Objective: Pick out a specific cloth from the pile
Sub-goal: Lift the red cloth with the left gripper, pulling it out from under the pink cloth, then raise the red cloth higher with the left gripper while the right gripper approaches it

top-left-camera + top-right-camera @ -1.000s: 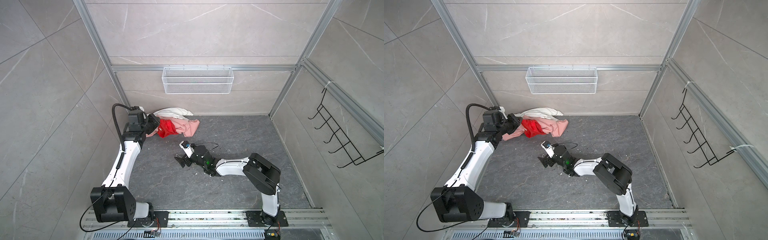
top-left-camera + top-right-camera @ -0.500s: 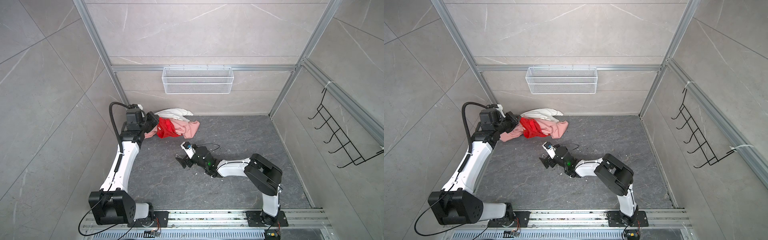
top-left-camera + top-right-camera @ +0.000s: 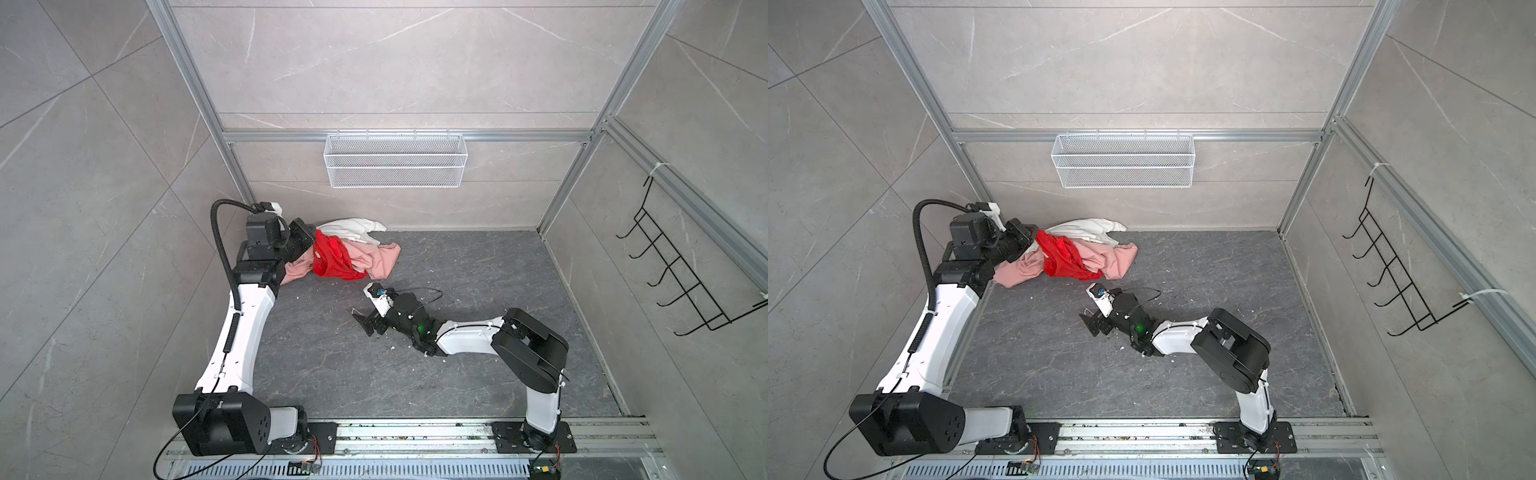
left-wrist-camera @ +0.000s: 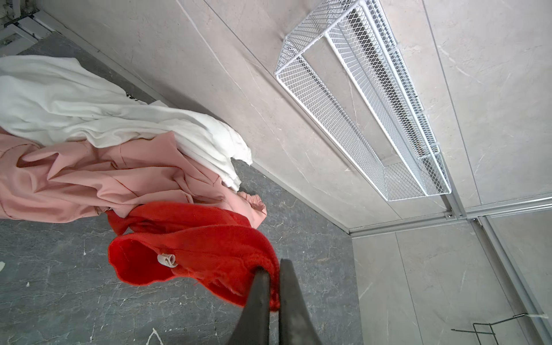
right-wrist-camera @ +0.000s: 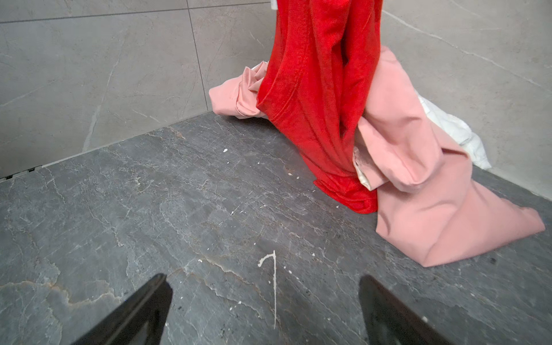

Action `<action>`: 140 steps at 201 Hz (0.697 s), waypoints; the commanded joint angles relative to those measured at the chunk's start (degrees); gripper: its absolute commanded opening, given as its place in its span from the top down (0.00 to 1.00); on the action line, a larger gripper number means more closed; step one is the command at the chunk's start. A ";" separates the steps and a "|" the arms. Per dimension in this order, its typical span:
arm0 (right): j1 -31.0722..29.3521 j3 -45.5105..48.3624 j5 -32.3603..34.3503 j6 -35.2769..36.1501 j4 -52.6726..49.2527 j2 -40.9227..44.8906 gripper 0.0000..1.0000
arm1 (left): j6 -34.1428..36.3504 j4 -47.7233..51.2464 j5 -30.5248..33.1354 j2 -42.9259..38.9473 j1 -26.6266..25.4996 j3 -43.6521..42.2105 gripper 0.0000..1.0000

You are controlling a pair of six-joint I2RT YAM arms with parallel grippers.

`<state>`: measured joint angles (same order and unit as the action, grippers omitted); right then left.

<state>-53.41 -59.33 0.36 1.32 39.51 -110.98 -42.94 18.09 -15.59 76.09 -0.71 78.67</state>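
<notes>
three garments in the pile [image 3: 359,253] at the back left corner of the surface [image 3: 457,270]. left claw [image 4: 270,270] pinches the red cloth [image 3: 332,259] by an edge, upper part raised, lower end on the pink cloth [image 3: 380,259]. right claw [image 3: 365,326] spread wide, low over the surface.

so the pile [image 3: 376,259] is sitting in the back left corner of the desk [image 3: 478,266], right up against the back wall. The cloth [image 3: 332,262] is hanging from the left hand [image 3: 311,244] and draping down over the pile's front left. The right hand [image 3: 366,326] is sitting low near the desk's middle, in front of the pile and apart from it. A wire basket [image 3: 395,162] is hanging on the back wall above, and a hook rack [image 3: 681,266] is hanging on the right wall.
</notes>
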 commanded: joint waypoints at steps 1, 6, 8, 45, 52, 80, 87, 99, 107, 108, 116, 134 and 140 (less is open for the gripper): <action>-0.38 0.70 0.69 0.81 1.30 2.15 0.00 | 1.56 -4.88 -1.54 -3.33 0.12 4.16 1.00; -0.38 0.70 0.69 0.85 1.30 2.11 0.00 | 1.61 -4.74 -1.54 -3.46 0.18 4.35 1.00; -0.38 0.64 0.69 0.85 1.28 2.16 0.00 | 1.69 -4.80 -1.50 -3.42 0.14 4.42 1.00; -0.38 0.55 0.74 0.79 1.45 2.17 0.00 | 2.50 -4.09 -1.08 -3.84 0.13 5.95 1.00; -0.38 0.55 0.69 0.79 1.52 2.17 0.00 | 2.58 -4.04 -1.02 -3.90 0.17 6.26 1.00; -0.38 0.65 0.69 0.79 1.45 2.17 0.00 | 3.08 -3.93 -0.45 -3.95 0.20 7.18 1.00; -0.38 0.69 0.72 0.79 1.46 2.17 0.01 | 3.30 -3.72 -0.24 -3.98 0.23 7.47 1.00; -0.38 0.73 0.69 0.82 1.49 2.22 0.00 | 3.57 -3.67 0.16 -3.85 0.26 7.82 1.00; -0.38 0.73 0.69 0.74 1.53 2.26 0.00 | 3.81 -3.56 0.51 -3.78 0.23 8.17 1.00; -0.38 0.72 0.69 0.76 1.53 2.26 0.00 | 3.77 -3.57 0.58 -3.77 0.21 8.21 1.00; -0.38 0.74 0.69 0.70 1.54 2.27 0.00 | 4.00 -3.56 0.89 -3.70 0.21 8.60 1.00; -0.37 0.69 0.78 0.79 1.54 2.35 0.00 | 4.22 -3.46 1.30 -3.48 0.26 9.40 1.00; -0.38 0.57 0.78 0.84 1.54 2.35 0.00 | 4.26 -3.34 1.27 -3.34 0.26 9.71 1.00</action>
<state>-53.41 -59.33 0.49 1.32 39.75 -110.76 -40.49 18.55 -14.83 75.31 -0.71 83.94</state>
